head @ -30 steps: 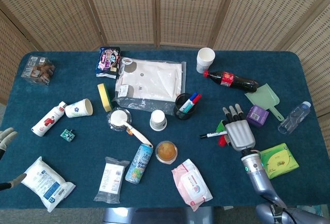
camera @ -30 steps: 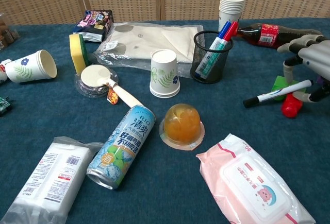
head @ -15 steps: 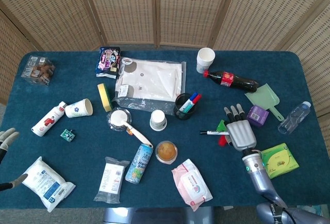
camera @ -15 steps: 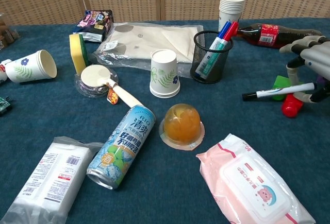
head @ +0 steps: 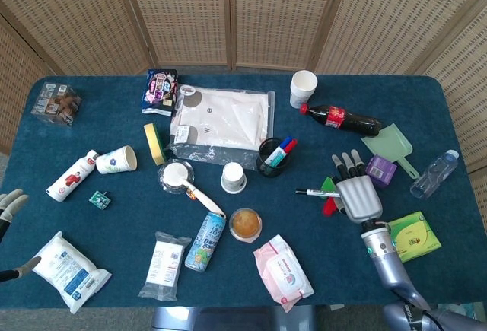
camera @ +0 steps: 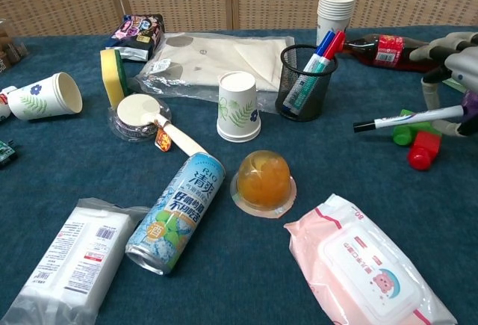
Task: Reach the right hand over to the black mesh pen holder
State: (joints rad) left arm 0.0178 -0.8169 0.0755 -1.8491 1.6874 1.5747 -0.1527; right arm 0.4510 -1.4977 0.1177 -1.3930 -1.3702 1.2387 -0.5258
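The black mesh pen holder stands upright mid-table with blue and red markers in it. My right hand hovers to its right, palm down, and holds a black marker level above the cloth, tip pointing left toward the holder. A clear gap separates the marker tip from the holder. My left hand shows only at the left edge in the head view, fingers spread and holding nothing.
Under the right hand lie a green toy block and a red one. A cola bottle, a paper cup stack, a purple box and an upturned cup surround the holder. A jelly cup and wipes pack lie nearer.
The right hand has risen slightly with the black marker, lifting it off the cloth. The left hand has barely moved.
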